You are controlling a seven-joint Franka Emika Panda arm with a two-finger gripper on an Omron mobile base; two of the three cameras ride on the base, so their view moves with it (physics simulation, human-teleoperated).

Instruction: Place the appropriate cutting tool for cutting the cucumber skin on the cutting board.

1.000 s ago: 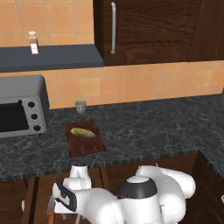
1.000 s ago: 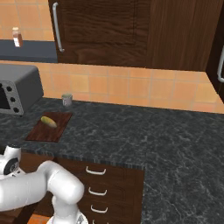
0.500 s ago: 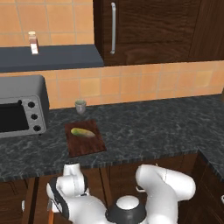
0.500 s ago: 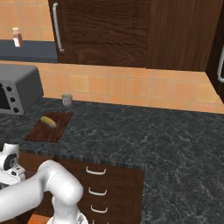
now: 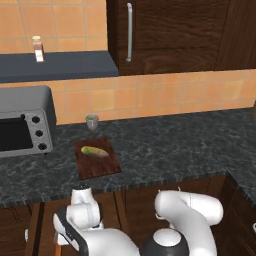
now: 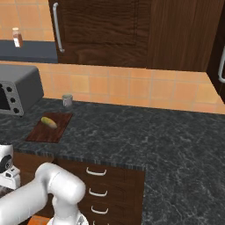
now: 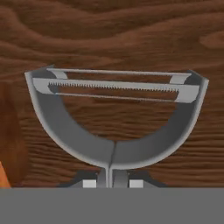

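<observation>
My claw [image 7: 112, 183] low at the hand view's bottom, tips closed on the stem of the grey peeler [image 7: 114, 118], its loop head over brown wood grain, cutting board [image 5: 97, 158] on the desk [image 5: 175, 145], cucumber [image 5: 94, 151] on it, beside the toaster oven [image 5: 22, 122]

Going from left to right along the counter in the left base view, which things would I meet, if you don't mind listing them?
toaster oven → cutting board bearing the cucumber; the small cup overlaps the board's span, so I leave it unordered.

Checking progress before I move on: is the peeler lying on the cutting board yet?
No. The cutting board carries just the cucumber; the peeler is in front of the hand camera.
</observation>
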